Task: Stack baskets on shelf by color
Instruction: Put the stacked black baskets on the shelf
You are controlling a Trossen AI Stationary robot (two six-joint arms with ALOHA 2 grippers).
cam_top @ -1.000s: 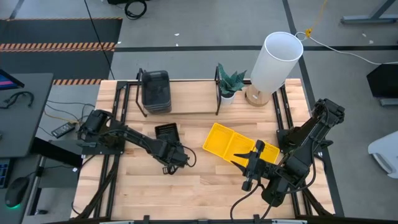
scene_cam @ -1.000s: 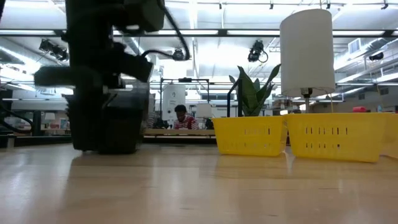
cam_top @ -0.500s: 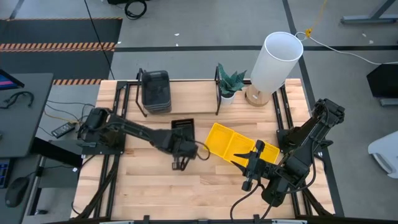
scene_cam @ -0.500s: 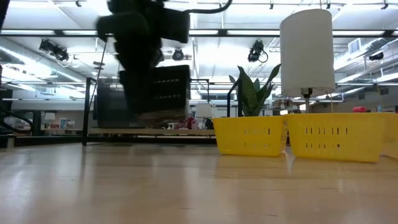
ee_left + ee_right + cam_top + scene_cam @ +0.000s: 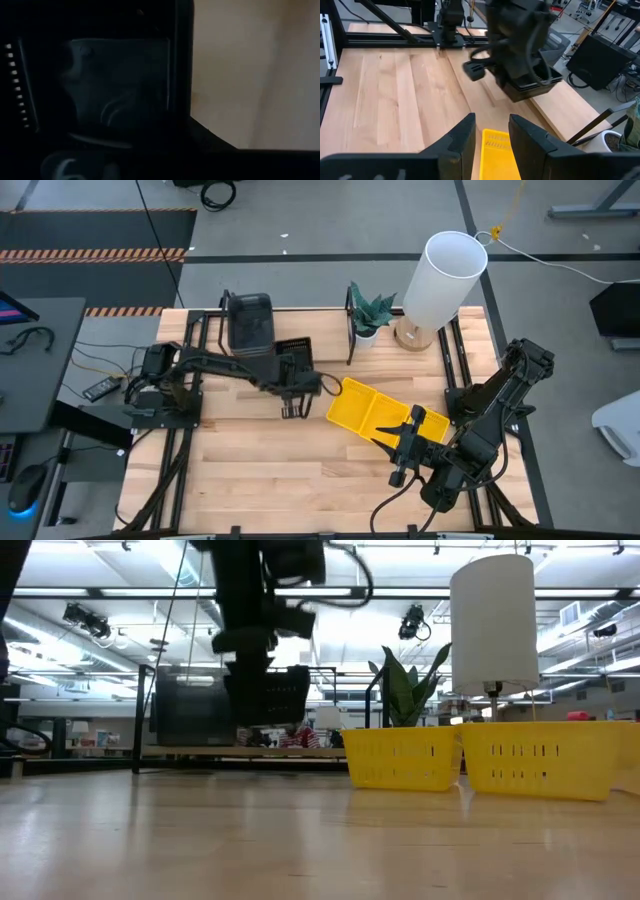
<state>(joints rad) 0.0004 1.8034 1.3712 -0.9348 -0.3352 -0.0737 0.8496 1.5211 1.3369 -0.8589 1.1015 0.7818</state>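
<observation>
My left gripper (image 5: 294, 383) is shut on a small black slatted basket (image 5: 293, 354), which it carries over the light-wood shelf (image 5: 325, 343). In the low view the basket (image 5: 271, 696) hangs under the gripper (image 5: 262, 668), clear of the plank. A stack of dark grey baskets (image 5: 250, 325) stands on the shelf's left part. The yellow baskets (image 5: 368, 410) rest on the tabletop right of centre. My right gripper (image 5: 404, 457) waits open at their near right end, and its wrist view looks over a yellow basket (image 5: 496, 149) toward the black basket (image 5: 527, 84). My left gripper holds the black basket at its near side (image 5: 293, 370), coming from above. The basket is lifted clear, roughly level, above the shelf plank. The gripper's body hides the fingers, and the left wrist view shows only the dark basket wall (image 5: 120, 85).
A small potted plant (image 5: 371, 313) and a tall white lamp shade (image 5: 443, 276) stand on the tabletop right of the shelf. Black wire frames (image 5: 351, 330) rise from the shelf. The tabletop (image 5: 260, 470) is bare wood in front of the yellow baskets. A person sits far behind (image 5: 292, 736).
My left gripper has carried the black basket up off the middle of the table, toward the far edge and a little to the right. The basket now hangs over the shelf beside the grey stack. The right arm has kept still.
</observation>
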